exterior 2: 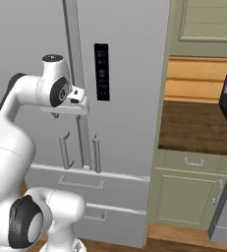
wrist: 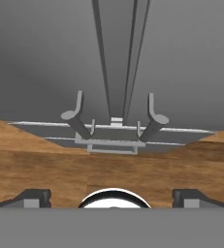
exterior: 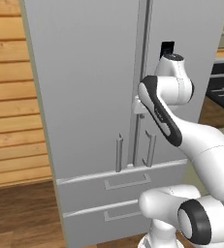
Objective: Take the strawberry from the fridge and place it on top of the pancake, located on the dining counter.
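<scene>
The gripper (wrist: 111, 197) stands wide apart and empty, its fingertips (wrist: 33, 197) at the lower corners of the hand view, aimed down the fridge's front. Beyond, the grey fridge (exterior: 84, 97) is closed, its two vertical bar handles (wrist: 77, 114) flanking the centre seam above the drawers (exterior: 125, 183).

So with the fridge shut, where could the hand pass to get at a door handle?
The gap between each bar handle and its door is the way in: left handle, right handle. Broad bare door panel lies on the fridge left of the seam. It is tight at the seam, where the open gripper hangs close to the doors, above the handles' lower ends.
</scene>
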Robot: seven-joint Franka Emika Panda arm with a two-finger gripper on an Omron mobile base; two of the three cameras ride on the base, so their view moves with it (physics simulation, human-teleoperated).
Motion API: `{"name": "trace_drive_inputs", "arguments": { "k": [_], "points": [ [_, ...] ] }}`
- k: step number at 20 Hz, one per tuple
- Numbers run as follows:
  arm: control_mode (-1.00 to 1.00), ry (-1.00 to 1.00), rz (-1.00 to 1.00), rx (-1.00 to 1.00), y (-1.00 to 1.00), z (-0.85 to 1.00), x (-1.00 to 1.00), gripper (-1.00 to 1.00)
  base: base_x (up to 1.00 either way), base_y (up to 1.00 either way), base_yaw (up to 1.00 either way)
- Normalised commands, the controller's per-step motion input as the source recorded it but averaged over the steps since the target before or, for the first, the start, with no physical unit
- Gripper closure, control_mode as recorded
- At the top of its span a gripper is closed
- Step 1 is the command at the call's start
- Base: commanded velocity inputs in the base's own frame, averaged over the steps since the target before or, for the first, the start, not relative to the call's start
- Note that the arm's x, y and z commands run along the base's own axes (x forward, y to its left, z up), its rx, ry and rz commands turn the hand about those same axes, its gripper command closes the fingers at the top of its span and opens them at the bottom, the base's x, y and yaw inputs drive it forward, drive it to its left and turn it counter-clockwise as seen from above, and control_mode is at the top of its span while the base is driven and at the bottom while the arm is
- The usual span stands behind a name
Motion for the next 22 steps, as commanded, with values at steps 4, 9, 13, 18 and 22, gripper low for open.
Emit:
{"name": "trace_drive_inputs", "arguments": {
  "k": [4,9,13,18,22],
  "points": [
    [1.0,0.0,0.0,0.0,0.0,0.0,0.0,-1.0,-0.57,-0.03,-0.03],
    [-1.0,0.0,0.0,0.0,0.0,-0.05,0.0,-1.0,-0.02,-0.01,-0.01],
    [-1.0,0.0,0.0,0.05,-0.18,-0.47,0.07,-1.0,0.0,0.0,0.0],
    [-1.0,0.0,0.0,0.02,-0.22,-0.63,0.13,-1.0,0.0,0.0,0.0],
    [-1.0,0.0,0.0,0.0,-0.3,-0.59,0.35,-1.0,0.0,0.0,0.0]
  ]
}}
